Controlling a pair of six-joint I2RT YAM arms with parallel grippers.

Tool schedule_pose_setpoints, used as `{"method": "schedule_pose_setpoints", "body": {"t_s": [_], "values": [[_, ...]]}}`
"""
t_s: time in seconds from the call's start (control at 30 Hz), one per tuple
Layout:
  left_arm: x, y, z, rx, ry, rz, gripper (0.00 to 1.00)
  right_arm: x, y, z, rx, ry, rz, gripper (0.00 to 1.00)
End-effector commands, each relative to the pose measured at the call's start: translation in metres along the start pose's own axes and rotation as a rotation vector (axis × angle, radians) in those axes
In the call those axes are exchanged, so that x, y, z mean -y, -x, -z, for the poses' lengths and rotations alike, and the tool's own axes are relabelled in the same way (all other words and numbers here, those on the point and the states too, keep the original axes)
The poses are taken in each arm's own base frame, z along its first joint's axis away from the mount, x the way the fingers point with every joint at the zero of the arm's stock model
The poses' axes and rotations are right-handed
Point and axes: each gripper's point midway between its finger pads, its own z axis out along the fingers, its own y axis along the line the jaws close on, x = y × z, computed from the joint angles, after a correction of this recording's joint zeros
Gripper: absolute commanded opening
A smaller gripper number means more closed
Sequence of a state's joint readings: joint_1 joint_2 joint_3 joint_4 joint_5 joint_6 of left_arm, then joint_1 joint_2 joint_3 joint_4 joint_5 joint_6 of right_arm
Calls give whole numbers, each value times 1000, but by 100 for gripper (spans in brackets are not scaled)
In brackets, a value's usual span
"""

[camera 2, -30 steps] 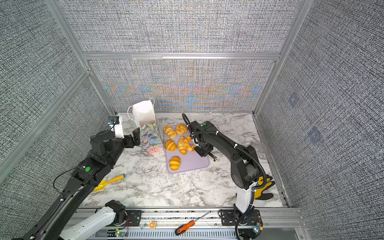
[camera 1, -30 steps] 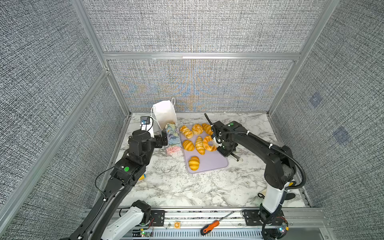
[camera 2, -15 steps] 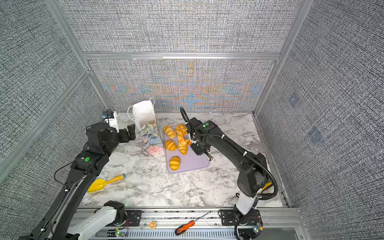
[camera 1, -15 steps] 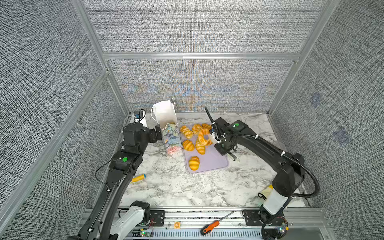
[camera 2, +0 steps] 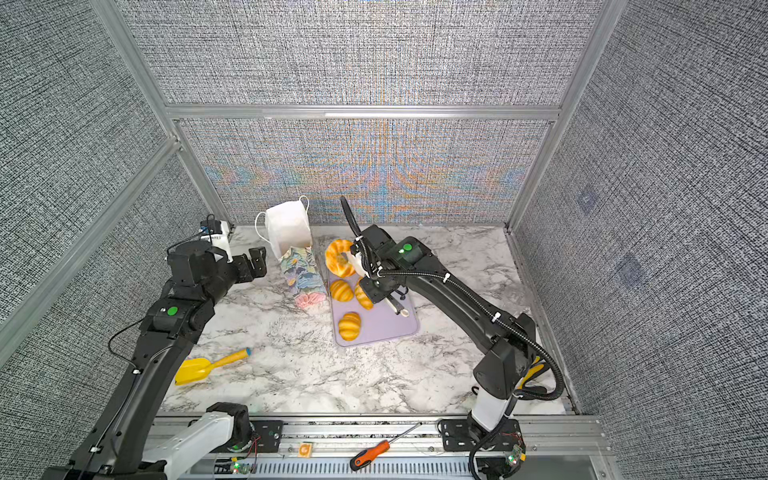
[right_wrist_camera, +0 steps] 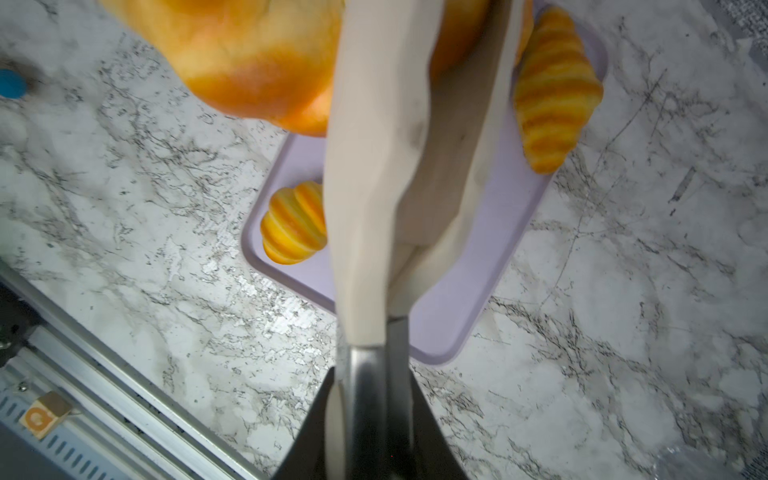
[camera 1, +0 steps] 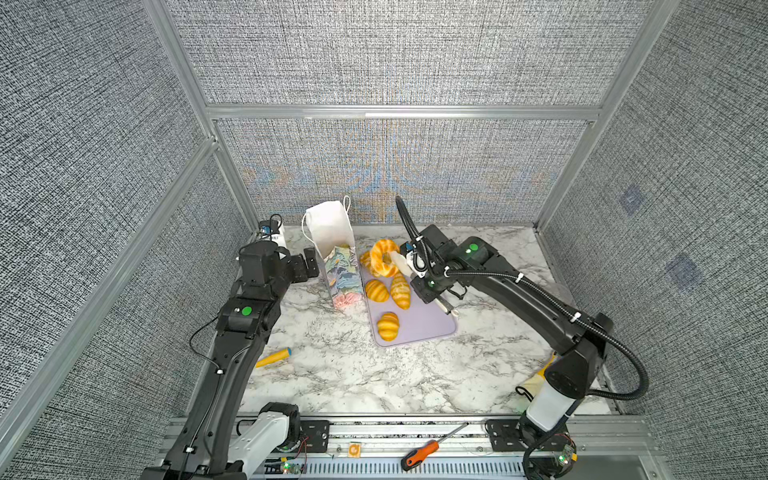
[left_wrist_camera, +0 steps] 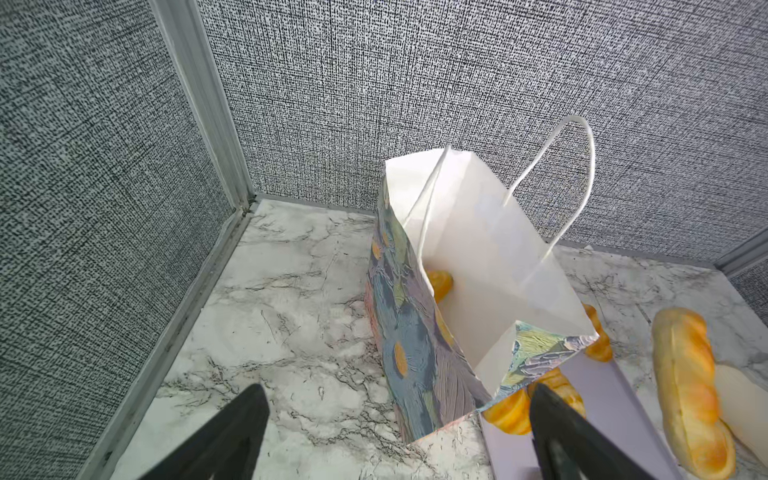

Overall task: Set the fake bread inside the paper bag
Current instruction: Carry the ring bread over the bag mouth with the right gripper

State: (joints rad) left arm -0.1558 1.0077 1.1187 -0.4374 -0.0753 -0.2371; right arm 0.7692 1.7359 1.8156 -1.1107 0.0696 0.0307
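Front rail: orange-handled screwdriver (camera 1: 419,453). On the marble table (camera 1: 332,374), a yellow toy shovel (camera 2: 208,365) lies beside the left arm, well apart from the rest. Mid-table is the lilac tray (camera 1: 428,328): one striped roll (camera 1: 388,326) at its near end, further in a second roll (camera 1: 377,290) and a croissant (camera 1: 401,291) side by side. Right gripper (right_wrist_camera: 370,386): fingers (right_wrist_camera: 432,436) clamped on the metal handle end of cream tongs (right_wrist_camera: 374,166), narrow gap, nothing else in them. The tongs pinch the ring-shaped fake bread (camera 1: 384,257), which hangs in the air over the tray's far end, just right of the paper bag (camera 1: 338,266) and not over its mouth. One more fake bread piece (camera 1: 365,259) sits partly hidden between ring and bag. The bag stands upright on the table right beside the tray's left edge; whether it touches the tray I cannot tell. Mouth open, white lining and white cord handles showing; the left wrist view shows one pastry (left_wrist_camera: 440,282) already down inside. Left gripper (camera 1: 307,264) sits just left of the bag, fingers (left_wrist_camera: 224,436) spread fully wide, holding nothing; in the left wrist view the bag's near corner shows between them.
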Motion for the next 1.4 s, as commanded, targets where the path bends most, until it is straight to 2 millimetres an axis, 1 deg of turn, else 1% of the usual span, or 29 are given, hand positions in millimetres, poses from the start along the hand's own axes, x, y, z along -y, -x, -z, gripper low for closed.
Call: {"method": "schedule_pose_setpoints", "body": {"t_s": [0.0,0.2,0.43,0.5,0.63,0.8,0.9,0.97,1.1,1.2,1.37], "values": [[1,4,-1,11,-29,16,99,-15,23,8,82,51,-2,23],[-9,3,-3,7,-35,65,99,-35,52,22,169,98,30,23],[-13,2,-2,14,-64,108,99,-59,89,40,316,142,65,23],[-15,1,-2,15,-63,114,99,-64,99,44,344,147,75,23],[-15,0,-2,21,-77,129,99,-73,117,39,381,153,93,23],[-17,-4,-1,18,-71,129,99,-74,137,29,405,118,98,23],[-17,-4,2,29,-68,120,99,-70,147,24,431,76,103,23],[-18,-6,3,26,-65,116,99,-62,154,20,446,27,96,23],[-18,-9,3,11,-64,112,99,-53,160,9,437,-46,91,24],[-18,-9,3,14,-66,112,99,-50,161,0,414,-99,96,24],[-18,-10,3,10,-65,110,99,-46,167,-9,406,-167,98,24]]}}
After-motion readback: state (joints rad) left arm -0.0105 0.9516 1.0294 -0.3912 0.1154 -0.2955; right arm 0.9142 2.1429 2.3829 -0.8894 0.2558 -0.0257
